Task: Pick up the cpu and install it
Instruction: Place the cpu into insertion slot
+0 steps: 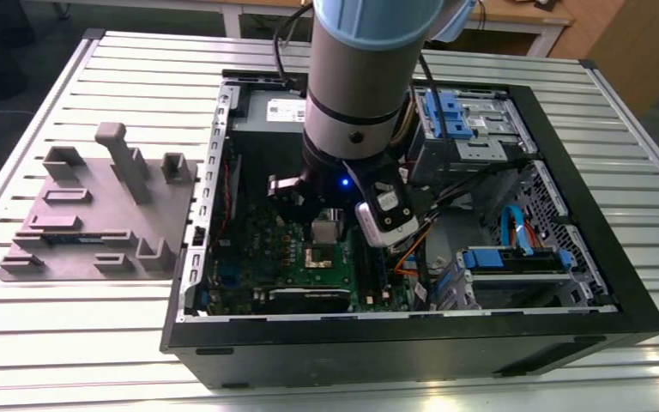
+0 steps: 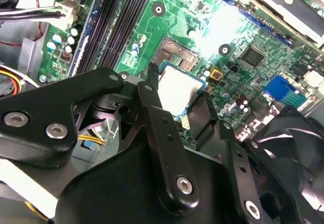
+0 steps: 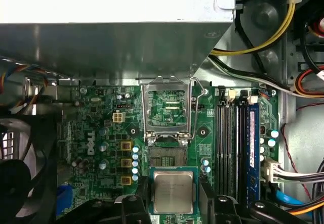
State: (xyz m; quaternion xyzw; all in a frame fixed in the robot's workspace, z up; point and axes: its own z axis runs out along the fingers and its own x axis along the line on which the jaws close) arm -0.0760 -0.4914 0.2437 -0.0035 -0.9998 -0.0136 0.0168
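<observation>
- One small square chip, the cpu [image 3: 173, 191], sits between the black fingers [image 2: 157, 107] of my gripper [image 3: 173, 197]. The pincer is closed on two opposite edges of the chip, and its silver lid faces the camera in both wrist views.
- From the exterior view, my arm reaches down into the open computer case [image 1: 604, 292], with the gripper low over the green motherboard [image 1: 306, 266].
- The cpu hangs roughly over the socket [image 3: 164, 158]. The socket's hinged metal frame [image 3: 167, 110] stands raised, so the contact field is uncovered.
- Dark memory slots [image 3: 228, 143] run alongside the socket, near the gripper but apart from it.
- I judge the chip to be very light, thin and rigid, so it should not flex in the grip.
- Its smooth metal lid looks slippery, and a light squeeze on the edges could let it twist or slide.
- The underside and the socket's contacts are probably the fragile parts. The edges are the safe place to hold, as I have it now, with the chip kept level.
</observation>
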